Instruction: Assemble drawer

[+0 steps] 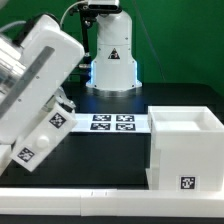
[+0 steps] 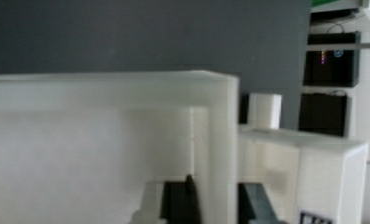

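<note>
Tool [image 2: 221, 203] narrow on a white tray box [image 2: 93, 150] wall; open-topped casing [image 1: 185, 150] at the exterior view's right

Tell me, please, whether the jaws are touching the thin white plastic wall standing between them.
Yes. The wrist view shows the gripper with jaws either side of the thin white plastic wall, closed on it.

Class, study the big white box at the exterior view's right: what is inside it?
The box is open on top. Only its white inner walls show; nothing rises above the rim. Its front wall hides the floor and anything lying low.
</note>
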`<move>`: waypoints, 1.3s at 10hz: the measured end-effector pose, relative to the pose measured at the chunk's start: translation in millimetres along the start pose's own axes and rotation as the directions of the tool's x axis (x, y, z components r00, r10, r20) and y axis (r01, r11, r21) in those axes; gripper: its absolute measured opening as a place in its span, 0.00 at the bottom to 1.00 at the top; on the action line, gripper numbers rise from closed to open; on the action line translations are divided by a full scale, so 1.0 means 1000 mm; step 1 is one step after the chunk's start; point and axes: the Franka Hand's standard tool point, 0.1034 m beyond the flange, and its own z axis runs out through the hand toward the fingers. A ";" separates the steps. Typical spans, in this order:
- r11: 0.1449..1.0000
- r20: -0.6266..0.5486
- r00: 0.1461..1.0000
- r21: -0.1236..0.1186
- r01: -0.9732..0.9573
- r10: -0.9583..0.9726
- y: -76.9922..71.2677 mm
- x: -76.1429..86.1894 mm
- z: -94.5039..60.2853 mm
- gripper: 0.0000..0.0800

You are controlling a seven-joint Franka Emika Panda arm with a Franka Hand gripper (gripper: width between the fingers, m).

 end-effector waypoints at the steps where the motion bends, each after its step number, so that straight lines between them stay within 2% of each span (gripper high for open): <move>1: 0.995 -0.019 0.996 -0.039 -0.090 0.089 -0.004 0.002 -0.001 0.04; 2: 0.982 -0.025 0.984 -0.054 -0.179 0.178 -0.010 0.002 0.002 0.04; 3: 0.962 -0.018 0.964 -0.049 -0.267 0.267 -0.010 0.001 0.005 0.04; 4: 0.957 -0.025 0.958 -0.042 -0.287 0.286 -0.007 0.002 0.003 0.04; 7: 0.939 -0.028 0.940 -0.040 -0.342 0.341 -0.006 0.003 0.004 0.04; 8: 0.907 -0.035 0.908 -0.040 -0.419 0.418 -0.005 0.003 0.003 0.04; 9: 0.829 -0.054 0.831 -0.053 -0.557 0.554 -0.003 0.006 -0.004 0.04; 11: 0.567 -0.072 0.567 -0.024 -0.823 0.820 0.002 0.010 0.002 0.04; 12: 0.536 -0.068 0.535 -0.001 -0.844 0.842 0.010 0.013 0.004 0.04; 13: 0.486 -0.108 0.478 0.065 -0.872 0.872 0.020 0.018 0.003 0.04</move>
